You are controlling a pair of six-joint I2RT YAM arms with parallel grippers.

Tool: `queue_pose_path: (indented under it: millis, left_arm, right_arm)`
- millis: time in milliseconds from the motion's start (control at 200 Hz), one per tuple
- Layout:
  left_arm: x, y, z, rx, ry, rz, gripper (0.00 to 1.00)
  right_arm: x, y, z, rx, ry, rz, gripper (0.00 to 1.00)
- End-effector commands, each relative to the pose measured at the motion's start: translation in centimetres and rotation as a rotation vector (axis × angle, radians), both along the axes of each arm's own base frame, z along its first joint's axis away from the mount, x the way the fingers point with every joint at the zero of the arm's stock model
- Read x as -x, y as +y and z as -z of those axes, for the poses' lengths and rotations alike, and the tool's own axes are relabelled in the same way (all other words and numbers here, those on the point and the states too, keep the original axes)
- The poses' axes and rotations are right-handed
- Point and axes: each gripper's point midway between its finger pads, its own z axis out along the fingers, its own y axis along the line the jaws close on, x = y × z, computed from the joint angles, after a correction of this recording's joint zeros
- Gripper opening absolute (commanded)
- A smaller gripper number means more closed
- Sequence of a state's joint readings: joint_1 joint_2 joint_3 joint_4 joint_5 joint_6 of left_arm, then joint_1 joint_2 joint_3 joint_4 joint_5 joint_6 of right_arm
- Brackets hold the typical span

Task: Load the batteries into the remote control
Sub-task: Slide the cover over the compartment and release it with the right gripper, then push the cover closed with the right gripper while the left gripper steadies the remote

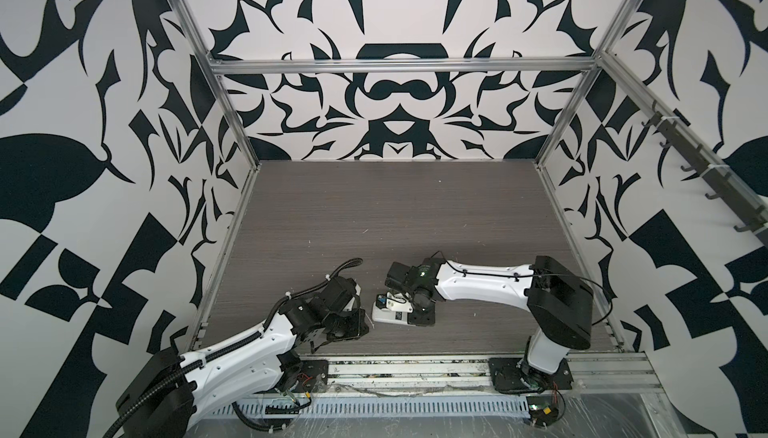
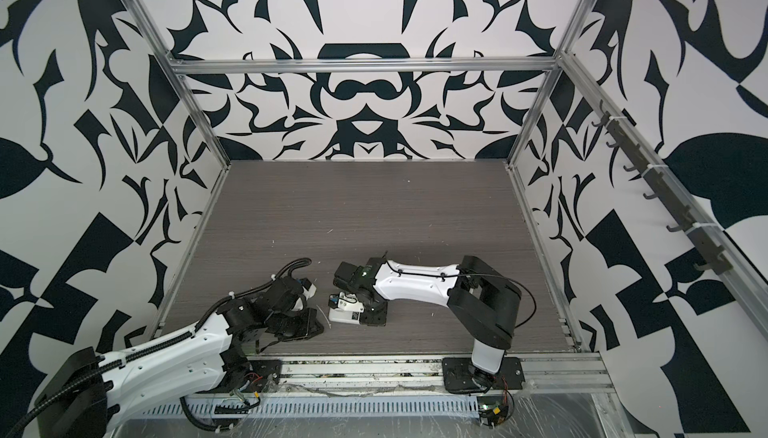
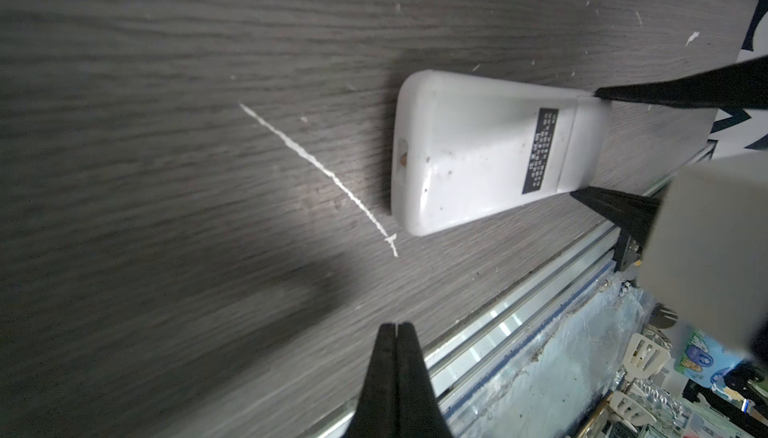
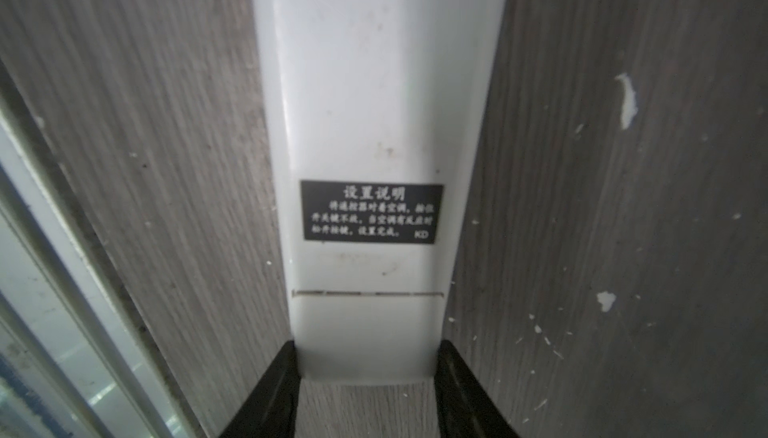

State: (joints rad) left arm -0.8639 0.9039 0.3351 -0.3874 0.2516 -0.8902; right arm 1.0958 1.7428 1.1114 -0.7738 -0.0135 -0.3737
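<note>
The grey wood-grain surface [image 1: 374, 215] carries the remote control [image 1: 390, 316], lower centre in both top views, back up with its dark label [image 4: 371, 211] showing. Its long axis runs left-right there, rounded end toward the left arm. The right end effector [image 4: 368, 367] is clamped on the remote's square end. The left end effector [image 3: 395, 332] hangs beside it, fingers pressed together, empty. No batteries visible; the cover seam looks shut, so I judge the loading done or the cover not yet opened.

Black rectangular label [image 4: 372, 211] with white Chinese print, headed "设置说明", ending "KD", on white oblong plastic remote control [image 4: 374, 82] back.
</note>
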Motion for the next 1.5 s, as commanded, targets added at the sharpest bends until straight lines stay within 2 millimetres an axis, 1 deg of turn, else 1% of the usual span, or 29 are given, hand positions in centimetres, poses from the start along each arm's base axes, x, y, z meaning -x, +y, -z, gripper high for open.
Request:
queue_pose_path:
  millis: [0,125,270,360,485,560,665,745,835,900,940,1025,1100,1135,1240,1360,1495]
  left_arm:
    - [0.2,0.2,-0.1,-0.010,0.012,0.003,0.00]
    - [0.2,0.2,-0.1,-0.009,0.012,0.003,0.00]
    - [0.2,0.3,-0.1,-0.012,0.013,0.002,0.00]
    - [0.2,0.3,-0.1,-0.014,0.013,0.001,0.00]
    - [0.3,0.4,-0.1,-0.018,0.016,0.001,0.00]
    - [0.2,0.4,-0.4,-0.017,0.008,0.000,0.00]
    - [-0.1,0.3,-1.0,-0.005,-0.011,-0.004,0.00]
    - [-0.4,0.1,-1.4,0.005,-0.026,-0.007,0.00]
    - [-0.8,0.0,-1.6,0.000,-0.043,-0.013,0.00]
    - [-1.3,0.0,-1.9,-0.010,-0.063,-0.018,0.00]
    - [-1.7,0.1,-2.1,-0.025,-0.077,-0.025,0.01]
    - [-2.4,0.7,-2.3,-0.081,-0.104,-0.039,0.12]
    - [-3.1,1.2,-2.3,-0.128,-0.126,-0.047,0.18]
    - [-3.4,1.1,-2.4,-0.137,-0.130,-0.045,0.19]
    - [-4.1,0.3,-2.5,-0.139,-0.133,-0.033,0.19]
    - [-4.4,0.1,-1.9,-0.176,-0.122,-0.020,0.21]
    - [-4.5,-0.2,-1.1,-0.181,-0.103,-0.018,0.22]
  right_arm:
    - [0.0,0.3,-1.1,-0.031,-0.024,-0.008,0.48]
    - [-0.1,0.4,-1.3,-0.043,-0.028,-0.006,0.57]
    - [-0.2,0.5,-1.4,-0.052,-0.033,-0.003,0.64]
    - [-0.2,0.5,-1.3,-0.052,-0.035,0.000,0.66]
    - [-0.2,0.7,-1.8,-0.068,-0.042,0.004,0.67]
    - [-0.4,1.0,-2.8,-0.094,-0.051,0.019,0.67]
    - [-1.3,1.3,-5.2,-0.164,-0.087,0.109,0.68]
    - [-2.4,0.7,-7.5,-0.234,-0.094,0.246,0.68]
    - [-2.3,-0.1,-9.5,-0.298,-0.085,0.375,0.67]
    - [-2.0,-0.7,-10.1,-0.334,-0.060,0.469,0.67]
    - [-1.9,-1.2,-10.0,-0.339,-0.047,0.530,0.67]
    - [-1.4,-2.2,-9.3,-0.326,-0.018,0.632,0.66]
    - [-0.8,-2.3,-8.4,-0.330,0.021,0.684,0.60]
    - [-0.6,-2.2,-7.9,-0.333,0.039,0.702,0.57]
    - [-0.4,-1.7,-7.0,-0.333,0.070,0.734,0.55]
    - [-0.5,-0.9,-6.2,-0.344,0.095,0.739,0.53]
    - [-0.4,-0.3,-5.0,-0.340,0.122,0.742,0.48]
